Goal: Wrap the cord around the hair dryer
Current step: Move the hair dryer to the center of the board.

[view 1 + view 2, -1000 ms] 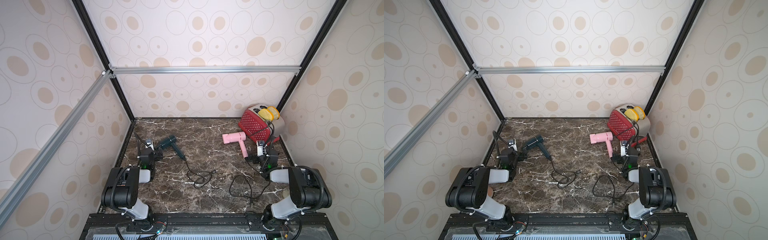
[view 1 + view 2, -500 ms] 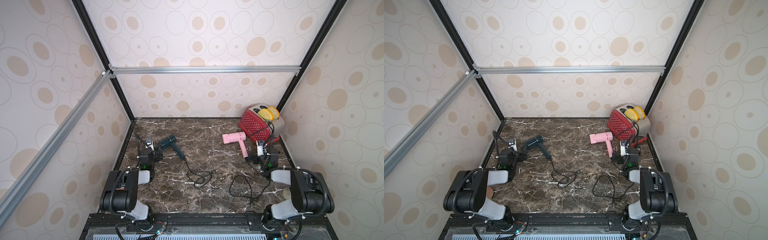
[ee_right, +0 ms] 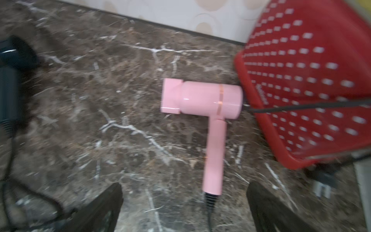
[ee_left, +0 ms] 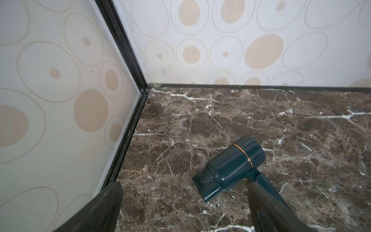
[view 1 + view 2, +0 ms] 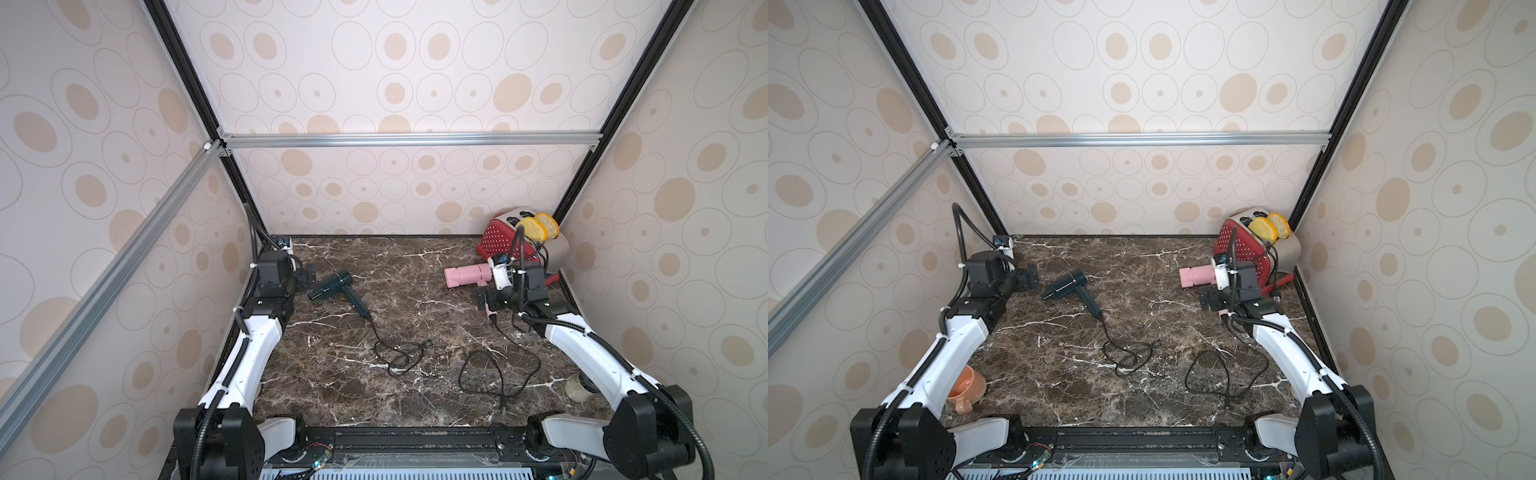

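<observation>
Seeing left end effector [image 4: 183, 185] [image 5: 309, 279] [image 5: 1027, 280] spread wide, gripping nothing. Sitting low, just beside nozzle of glossy dark teal hair dryer [image 4: 234, 166] [image 5: 332, 284]. Can't tell contact: in left wrist view, dryer handle passes behind one finger.

Reading right end effector [image 3: 184, 185] [image 5: 488, 301] as equally wide and empty, poised over handle end of pale pink plastic hair dryer [image 3: 208, 100] [image 5: 1196, 276]. Right wrist view is blurred but shows pink dryer whole, flat on dark brown marble desk [image 5: 415, 395], rear end just beside red white-dotted toaster [image 3: 301, 80] [image 5: 498, 239]. In both top views only its barrel shows, with handle behind wrist.

Only top views give cord layout. Teal dryer's thin black cord [image 5: 399, 353] [image 5: 1129, 353] trails from handle to a loose tangle mid-desk. Pink dryer's black cord [image 5: 498, 365] [image 5: 1221, 374] lies in an open loop nearer front right. Neither wrapped.

Spotting orange ceramic cup [image 5: 967, 388] beside left arm in a top view. Spotting small pale round container [image 5: 579, 388] beside right arm in a top view.
</observation>
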